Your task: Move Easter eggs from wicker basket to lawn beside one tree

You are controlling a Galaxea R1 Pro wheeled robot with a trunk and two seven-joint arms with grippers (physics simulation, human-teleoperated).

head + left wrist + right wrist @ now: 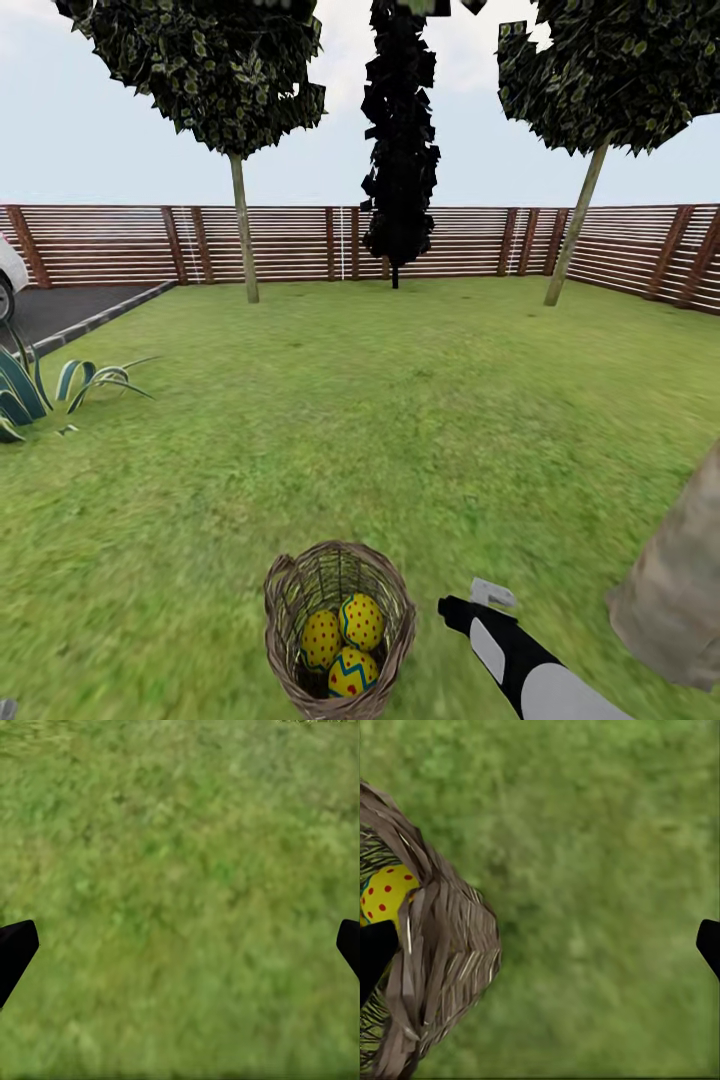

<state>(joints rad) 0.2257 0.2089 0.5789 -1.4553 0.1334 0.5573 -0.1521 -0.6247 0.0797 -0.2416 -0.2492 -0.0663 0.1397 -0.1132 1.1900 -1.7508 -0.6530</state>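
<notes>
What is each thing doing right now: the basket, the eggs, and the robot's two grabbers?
Basket: upright on the grass, open on top.
Eggs: all three inside the basket.
Right gripper: open, beside the basket, holding nothing.
Left gripper: open, over bare grass, holding nothing.

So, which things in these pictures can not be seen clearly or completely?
- Easter eggs: right wrist view, partly hidden by the wicker basket wall.
- Right pincer: right wrist view, only fingertips, cut by edges.
- Left pincer: same, over blurred lawn.
- Tree: head view, trunk cut by right edge.
</notes>
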